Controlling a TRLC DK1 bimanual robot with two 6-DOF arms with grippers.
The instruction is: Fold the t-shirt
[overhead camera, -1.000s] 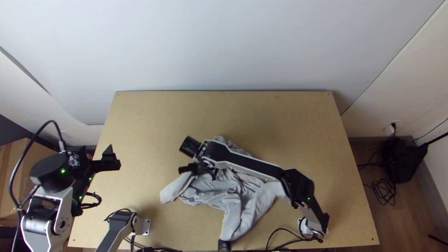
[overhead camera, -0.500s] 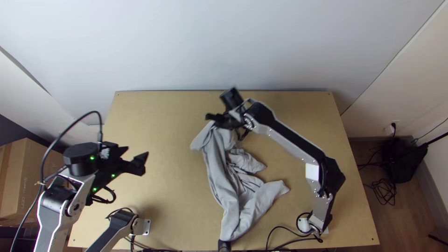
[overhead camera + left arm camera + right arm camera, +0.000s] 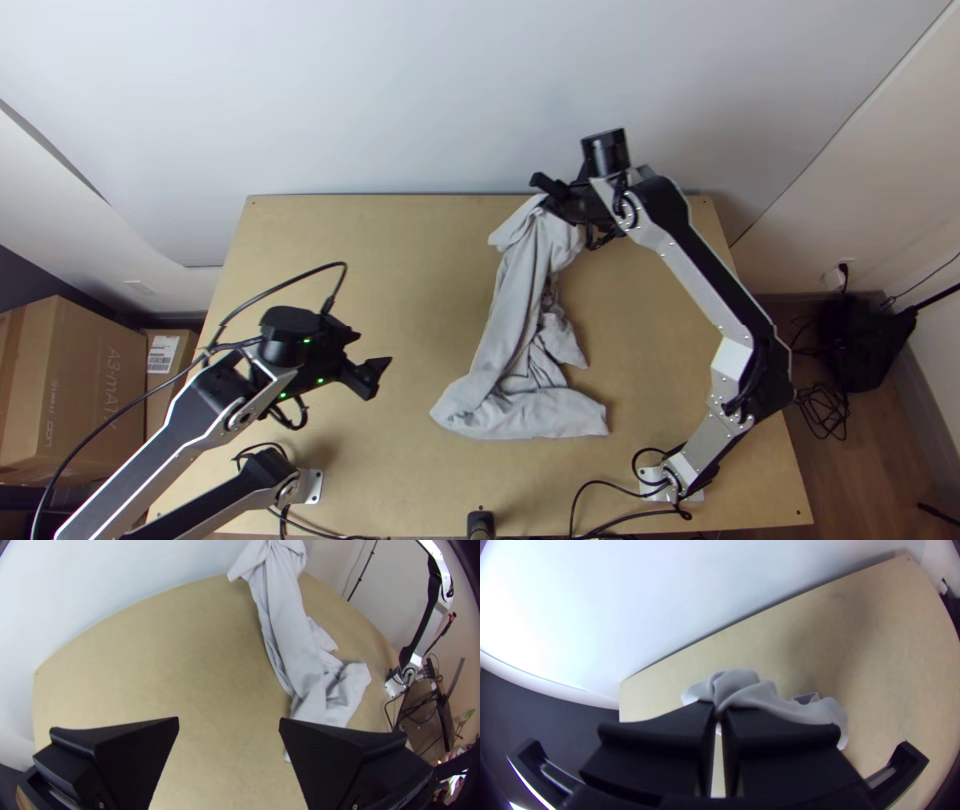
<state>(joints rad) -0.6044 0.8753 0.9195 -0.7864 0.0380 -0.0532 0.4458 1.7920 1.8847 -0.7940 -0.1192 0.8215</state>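
Above the far edge of the table (image 3: 350, 240), the right gripper (image 3: 719, 715) has its fingers clamped on the t-shirt (image 3: 520, 310), a gathered pinch of grey cloth bulging past them. Hem, sleeve or shoulder — cannot tell which. Fingers of the left gripper (image 3: 229, 722): wide apart, nothing between them, over the robot's left part of the table and well apart from the cloth.

Outward from the pinch, the shirt hangs in a long, narrow, creased run toward the near side. Its lower end lies bunched on the table around the middle, a flap turned toward the right arm's base. No clean fold anywhere.

Step in hand, as judged: opening the shirt out before any folding. Best done with a firm grip and a gentle pull, enough to draw out the creases without skidding the whole heap. A second hold would help most: the left fingers brought to a free edge near the pinch, closed on one layer only, then both grippers eased apart until the upper edge runs taut. Lowering should be slow, near end first, so the cloth lays itself flat. Likely trouble — a hidden sleeve caught underneath, or the gathered pinch leaving a lump.
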